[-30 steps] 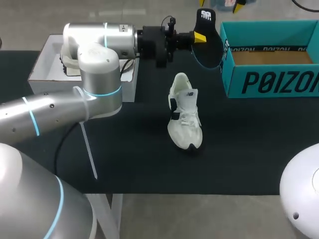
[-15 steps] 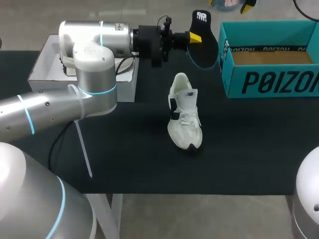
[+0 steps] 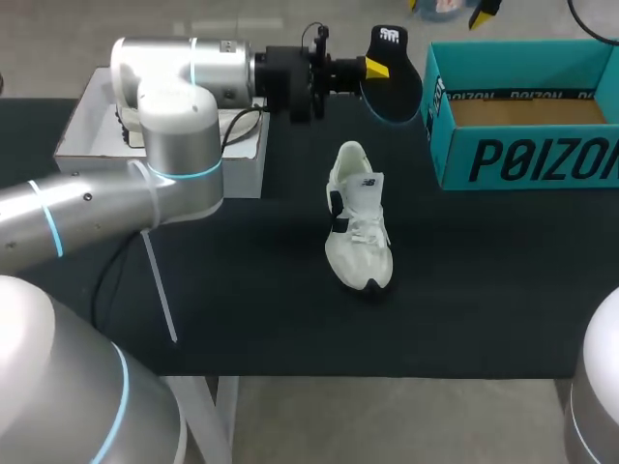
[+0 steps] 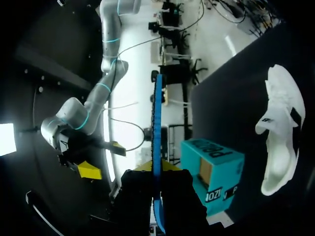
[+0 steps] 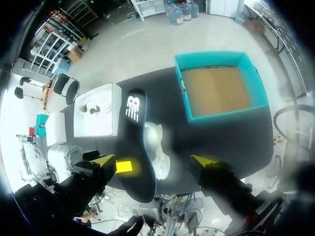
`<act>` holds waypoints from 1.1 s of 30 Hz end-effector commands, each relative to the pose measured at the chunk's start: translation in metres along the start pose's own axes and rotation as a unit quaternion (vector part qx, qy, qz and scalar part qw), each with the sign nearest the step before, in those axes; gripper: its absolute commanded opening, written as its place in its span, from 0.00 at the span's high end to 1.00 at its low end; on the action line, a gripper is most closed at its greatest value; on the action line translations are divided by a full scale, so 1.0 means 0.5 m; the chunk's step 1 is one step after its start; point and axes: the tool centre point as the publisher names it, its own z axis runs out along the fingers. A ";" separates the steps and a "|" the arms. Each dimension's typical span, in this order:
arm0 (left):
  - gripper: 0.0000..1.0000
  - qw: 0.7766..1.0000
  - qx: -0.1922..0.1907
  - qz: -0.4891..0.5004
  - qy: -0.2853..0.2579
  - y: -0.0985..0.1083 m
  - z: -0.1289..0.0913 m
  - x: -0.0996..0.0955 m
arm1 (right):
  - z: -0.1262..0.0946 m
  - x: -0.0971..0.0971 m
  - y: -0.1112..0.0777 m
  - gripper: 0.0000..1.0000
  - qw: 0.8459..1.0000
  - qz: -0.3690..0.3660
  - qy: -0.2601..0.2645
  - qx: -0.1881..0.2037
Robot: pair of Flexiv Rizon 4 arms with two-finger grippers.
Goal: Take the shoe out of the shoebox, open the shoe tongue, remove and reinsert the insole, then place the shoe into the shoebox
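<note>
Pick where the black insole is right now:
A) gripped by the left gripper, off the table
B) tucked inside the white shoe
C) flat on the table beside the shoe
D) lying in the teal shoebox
A: the left gripper is shut on the black insole, which hangs in the air beside the teal shoebox, apart from the white shoe lying on the table.
</note>
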 end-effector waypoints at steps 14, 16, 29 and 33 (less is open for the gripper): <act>1.00 0.990 0.054 -0.131 0.006 0.011 -0.006 -0.016 | 0.005 -0.014 -0.001 0.00 1.000 -0.006 -0.021 0.000; 1.00 0.986 0.064 -0.154 0.002 0.010 -0.006 -0.018 | 0.005 -0.014 -0.001 0.00 1.000 -0.006 -0.020 -0.001; 1.00 0.893 0.157 -0.420 0.042 0.000 -0.008 -0.043 | 0.006 -0.019 0.005 0.00 1.000 -0.007 -0.013 0.002; 1.00 0.893 0.157 -0.420 0.042 0.000 -0.008 -0.043 | 0.007 -0.019 0.008 0.00 1.000 -0.008 -0.013 0.003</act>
